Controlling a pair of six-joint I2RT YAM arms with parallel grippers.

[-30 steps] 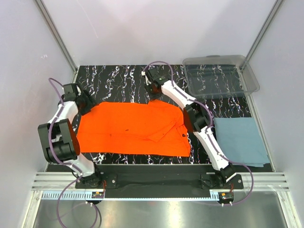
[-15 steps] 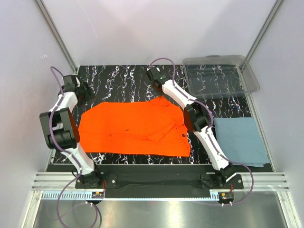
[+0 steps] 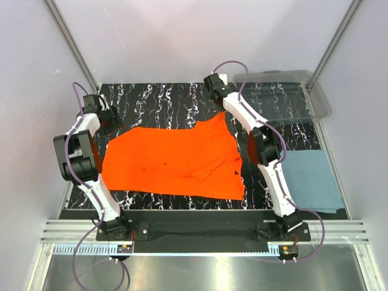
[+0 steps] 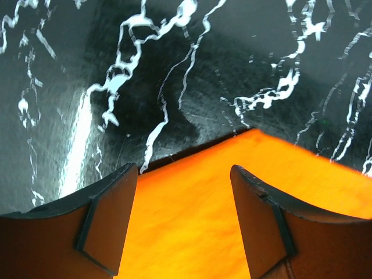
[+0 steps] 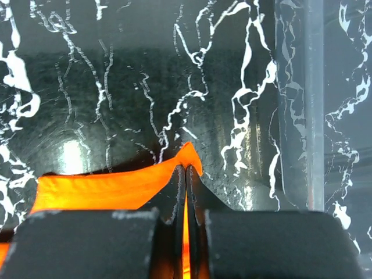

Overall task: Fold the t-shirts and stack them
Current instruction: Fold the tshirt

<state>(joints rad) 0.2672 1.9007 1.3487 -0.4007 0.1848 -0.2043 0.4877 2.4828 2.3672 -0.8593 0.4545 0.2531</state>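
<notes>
While right tool (image 5: 186, 170) pinches orange t-shirt (image 3: 170, 160) edge, left tool (image 4: 183, 186) gapes empty over its corner

Overhead, close wrists; t-shirt (image 3: 170, 160) apparently shared

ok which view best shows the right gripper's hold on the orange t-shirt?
Right wrist: the right gripper is shut on the orange t-shirt, a corner poking out above the pinch. Top external shows the whole shirt peaked toward that gripper, the pinch itself hidden. Left wrist shows only another shirt edge below the open left gripper.
</notes>
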